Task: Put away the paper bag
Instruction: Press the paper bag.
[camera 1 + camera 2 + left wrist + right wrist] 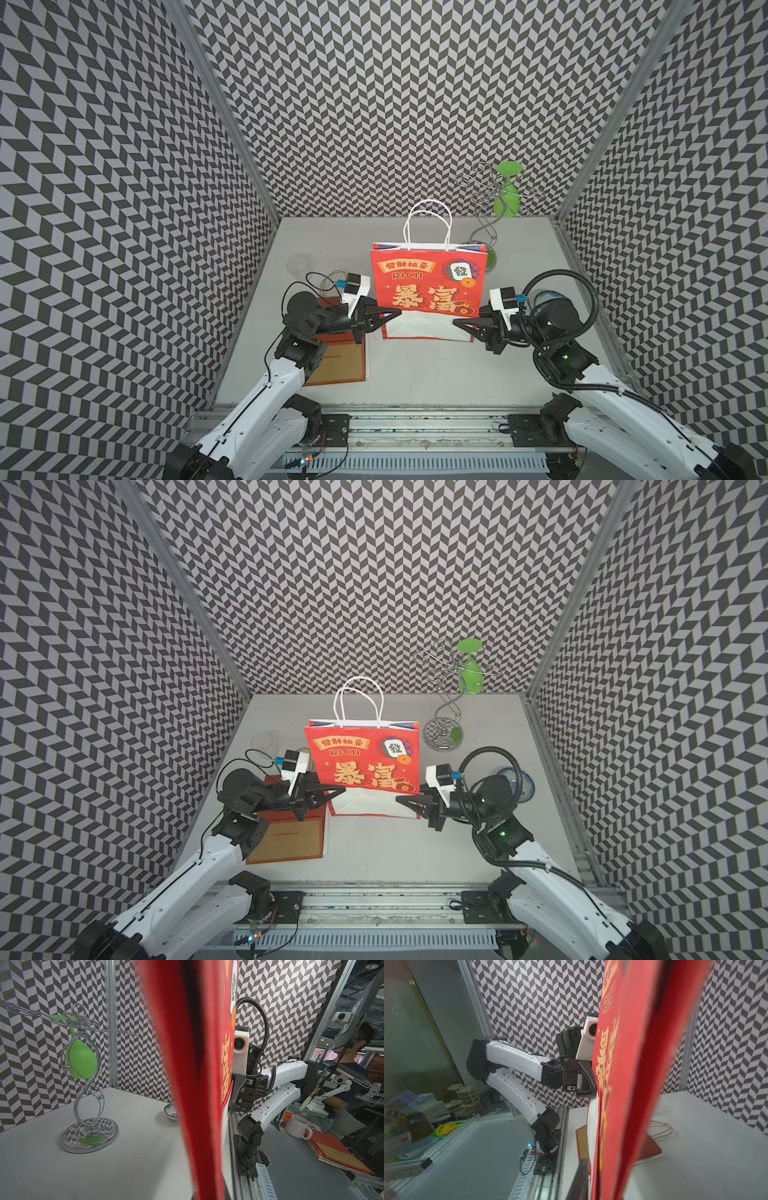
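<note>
1 bag (428, 286) is held upright above the table (415, 374), 2 handles (428, 201) up. The left gripper (397, 312) is pinching its lower edge, fully closed; the right gripper (456, 322) is touching the opposite edge, its gap impossible to tell.

1. You have the paper bag (428, 282) held upright above the middle of the bench (415, 374), well clear of all three walls.
2. Your left tool (392, 314) is at the bag's lower left edge. Your right tool (461, 322) is at its lower right edge. The two face each other across the bag.
3. A flat board (340, 365) lies on the bench left of the bag, partly under your left arm.
4. A cup (298, 264) stands behind that board, near the left wall.
5. Behind the bag, to its right, stands a wire rack (444, 734). A goblet (507, 195) hangs upside down from it, close to the back wall.
6. A bowl (528, 787) sits right of the bag, just behind your right arm.
</note>
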You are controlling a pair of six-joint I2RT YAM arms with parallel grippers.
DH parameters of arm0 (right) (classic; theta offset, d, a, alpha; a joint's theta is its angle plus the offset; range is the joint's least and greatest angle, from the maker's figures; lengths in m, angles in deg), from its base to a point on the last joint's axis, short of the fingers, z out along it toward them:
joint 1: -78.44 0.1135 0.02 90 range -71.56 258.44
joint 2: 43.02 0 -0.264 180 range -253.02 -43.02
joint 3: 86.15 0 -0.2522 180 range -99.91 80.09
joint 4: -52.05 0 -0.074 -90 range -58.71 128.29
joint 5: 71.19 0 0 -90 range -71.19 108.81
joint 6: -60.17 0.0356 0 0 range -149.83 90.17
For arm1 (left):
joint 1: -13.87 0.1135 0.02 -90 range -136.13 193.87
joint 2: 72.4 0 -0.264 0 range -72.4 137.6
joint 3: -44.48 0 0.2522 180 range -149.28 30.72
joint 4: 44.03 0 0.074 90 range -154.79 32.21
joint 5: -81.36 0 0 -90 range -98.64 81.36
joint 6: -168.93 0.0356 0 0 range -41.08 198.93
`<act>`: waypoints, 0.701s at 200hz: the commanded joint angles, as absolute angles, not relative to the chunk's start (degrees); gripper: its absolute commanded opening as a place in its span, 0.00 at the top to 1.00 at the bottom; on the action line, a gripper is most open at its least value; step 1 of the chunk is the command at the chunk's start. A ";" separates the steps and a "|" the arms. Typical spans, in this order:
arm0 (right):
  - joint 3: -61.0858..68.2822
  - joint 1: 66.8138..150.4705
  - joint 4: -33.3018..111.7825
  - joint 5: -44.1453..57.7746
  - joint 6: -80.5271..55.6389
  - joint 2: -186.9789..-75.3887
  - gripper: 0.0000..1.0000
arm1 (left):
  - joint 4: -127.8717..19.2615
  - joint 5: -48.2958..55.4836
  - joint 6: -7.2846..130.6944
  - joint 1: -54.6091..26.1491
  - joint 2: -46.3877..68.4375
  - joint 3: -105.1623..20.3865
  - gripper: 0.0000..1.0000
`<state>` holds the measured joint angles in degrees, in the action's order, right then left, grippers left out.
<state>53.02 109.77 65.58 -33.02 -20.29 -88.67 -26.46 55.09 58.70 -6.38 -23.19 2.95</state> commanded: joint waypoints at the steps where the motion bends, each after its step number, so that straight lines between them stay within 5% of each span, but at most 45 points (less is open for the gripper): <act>1: 50.42 110.04 70.59 -31.28 -19.28 -87.39 0.78 | -28.45 55.17 60.28 -6.65 -23.01 3.99 1.00; 14: 50.06 110.00 70.90 -31.20 -19.28 -87.46 0.80 | -28.84 55.17 60.82 -6.69 -22.97 4.14 1.00; 38: 49.85 110.03 71.31 -32.81 -19.59 -87.80 1.00 | -29.04 55.26 61.07 -6.65 -22.88 4.53 1.00; 58: 49.77 109.99 71.19 -32.49 -19.55 -87.76 1.00 | -29.27 55.35 61.32 -6.70 -22.75 4.68 1.00; 74: 49.63 110.02 71.09 -30.96 -19.12 -87.65 0.79 | -29.70 55.28 61.84 -6.69 -22.67 4.77 1.00; 85: 49.59 110.04 71.46 -30.39 -18.86 -87.58 0.76 | -30.26 54.69 62.59 -6.69 -22.53 4.86 1.00; 121: 49.42 110.06 73.40 -30.19 -17.98 -87.53 0.99 | -30.36 53.68 63.33 -6.69 -21.43 5.56 1.00; 140: 49.16 110.02 73.58 -30.35 -18.05 -87.45 1.00 | -30.45 53.64 63.81 -6.64 -20.91 5.95 1.00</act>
<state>51.29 109.77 68.38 -30.44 -18.21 -88.67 -29.47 54.65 62.24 -6.43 -21.44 4.94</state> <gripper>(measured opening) 0.052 0.055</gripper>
